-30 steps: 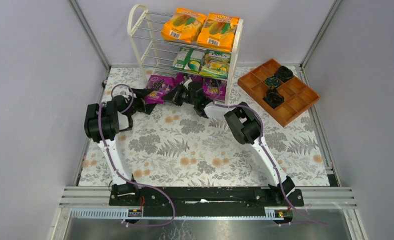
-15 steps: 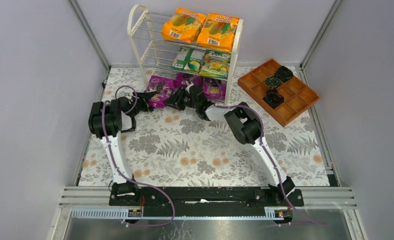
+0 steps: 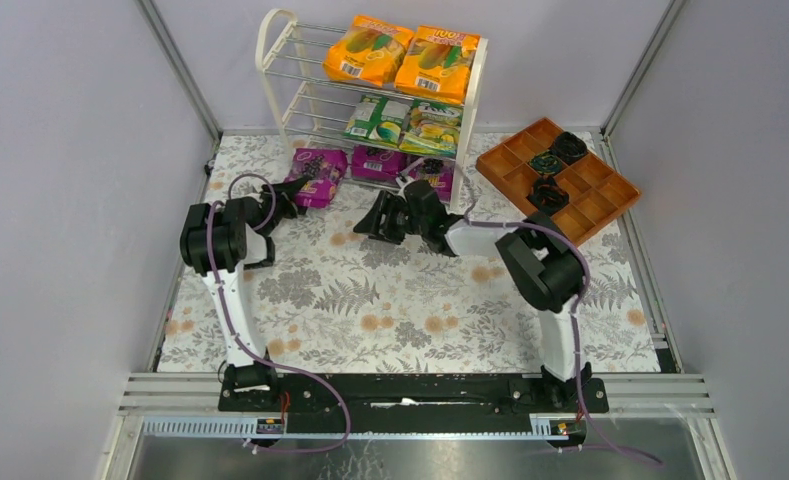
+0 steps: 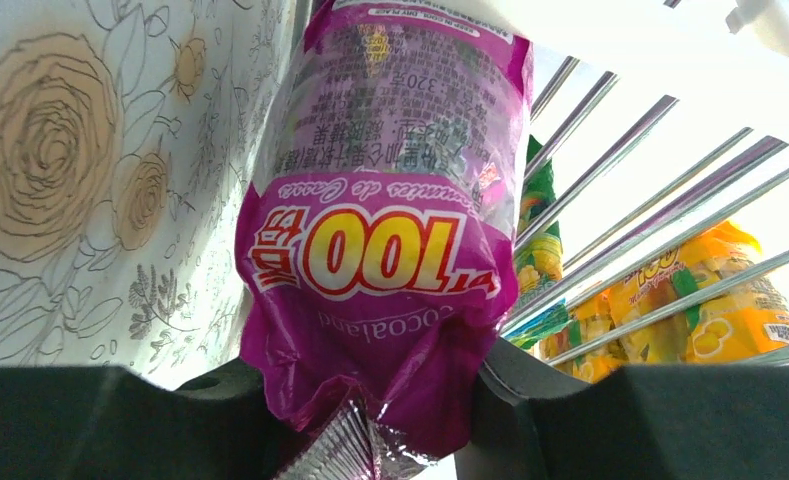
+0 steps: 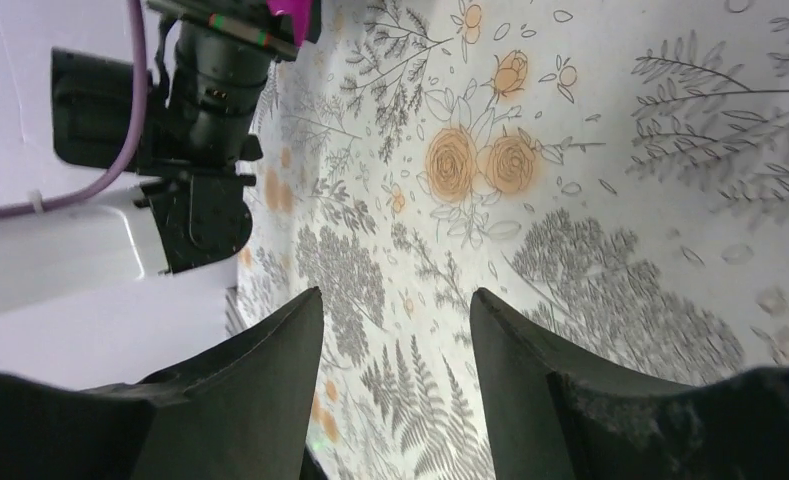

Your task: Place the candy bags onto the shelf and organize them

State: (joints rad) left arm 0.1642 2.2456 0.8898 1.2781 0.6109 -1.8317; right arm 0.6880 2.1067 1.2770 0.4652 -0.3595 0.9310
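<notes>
1. The left gripper [image 4: 375, 400] was closed narrowly on the crimped end of a purple candy bag [image 4: 390, 230], with one black finger on each side.
2. That bag lay at the left front of the shelf [image 3: 474, 95], by its bottom tier. Whether it rested on the rods could not be told.
3. The right gripper [image 5: 395, 340] stood parted and held nothing. It hovered over the floral tablecloth [image 5: 590, 200] in front of the shelf.
4. Two orange bags [image 3: 367, 50] lay on the top tier, two green-yellow bags [image 3: 378, 118] on the middle tier, and more purple bags [image 3: 378, 162] on the bottom tier.
5. An orange compartmented tray [image 3: 590, 205] sat to the right of the shelf.
</notes>
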